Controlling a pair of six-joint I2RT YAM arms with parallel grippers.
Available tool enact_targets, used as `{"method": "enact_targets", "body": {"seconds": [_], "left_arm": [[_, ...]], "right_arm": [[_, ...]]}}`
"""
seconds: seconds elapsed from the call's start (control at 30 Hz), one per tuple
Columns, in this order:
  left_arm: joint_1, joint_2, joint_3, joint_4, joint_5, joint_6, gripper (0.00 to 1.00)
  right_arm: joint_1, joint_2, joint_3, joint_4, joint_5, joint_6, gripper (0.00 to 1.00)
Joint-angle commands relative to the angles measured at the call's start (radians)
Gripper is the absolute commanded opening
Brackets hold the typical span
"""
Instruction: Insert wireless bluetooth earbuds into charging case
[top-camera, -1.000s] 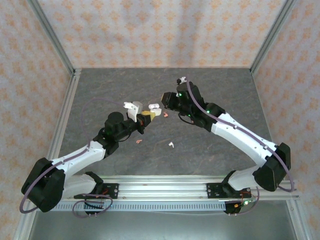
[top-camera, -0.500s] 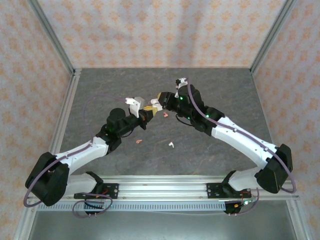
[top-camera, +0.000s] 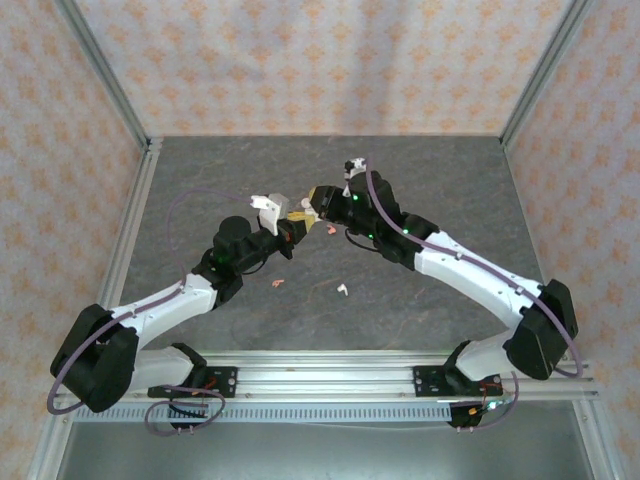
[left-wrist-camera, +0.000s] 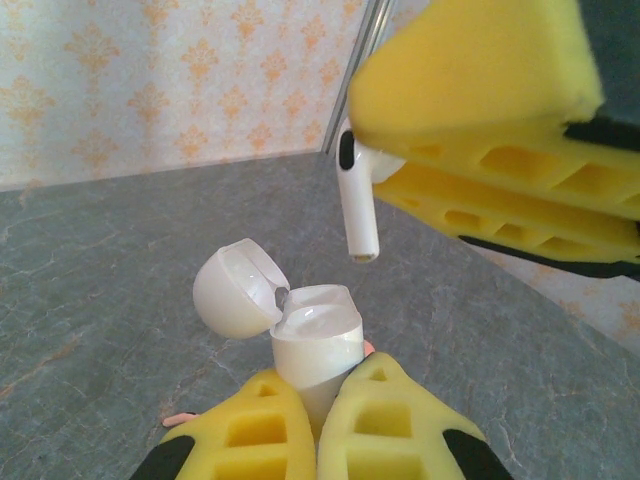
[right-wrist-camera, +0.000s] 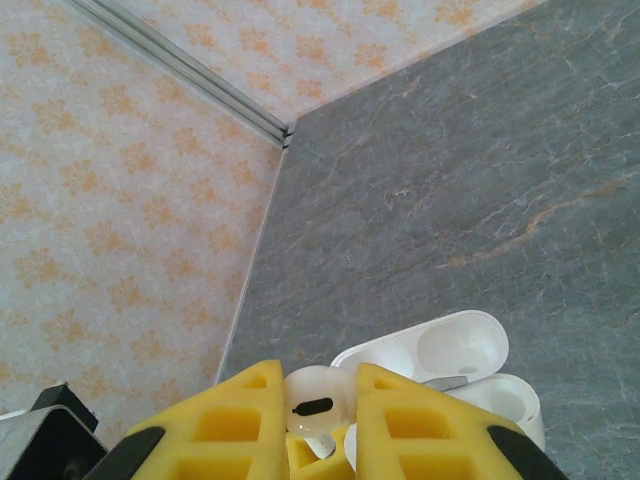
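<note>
Closest to the arm bases, a coral-pink earbud (top-camera: 278, 284) and a loose white earbud (top-camera: 343, 290) lie apart on the table (top-camera: 200, 180), waiting their turn. Further out, the left gripper (left-wrist-camera: 320, 388) is clenched around the lower body of the white case (left-wrist-camera: 316, 345), holding it upright with its lid (left-wrist-camera: 234, 295) hinged open to one side. Just above it, and not touching, hangs a white earbud (left-wrist-camera: 357, 205), stem pointing down, pinched by its head in the right gripper (right-wrist-camera: 315, 402). The step in hand looks like the insertion itself: the stem tip sits slightly off to the side of the case mouth, so the next move probably calls for a small sideways correction and then a straight, gentle descent into a socket. Whether either socket is already filled cannot be told from here. The open lid stands close to the path and the thick yellow fingers (left-wrist-camera: 480, 130) could bump it or the case rim. A second coral-pink earbud (top-camera: 325, 229) rests on the table beside the meeting grippers, and the patterned wall (top-camera: 300, 60) closes the far side.
</note>
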Motion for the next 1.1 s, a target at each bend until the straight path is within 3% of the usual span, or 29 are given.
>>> {"method": "enact_targets", "body": {"seconds": [0.0,1.07], "left_arm": [[-0.011,-0.017,0.035,0.061,-0.007,-0.002,0.00],[-0.010,-0.086,0.027,0.036,-0.028,0.016,0.00]], "right_arm": [[0.007,0.020,-0.013,0.028,-0.009,0.011,0.18],[0.007,0.013,-0.038,0.030,-0.027,0.061,0.18]]}}
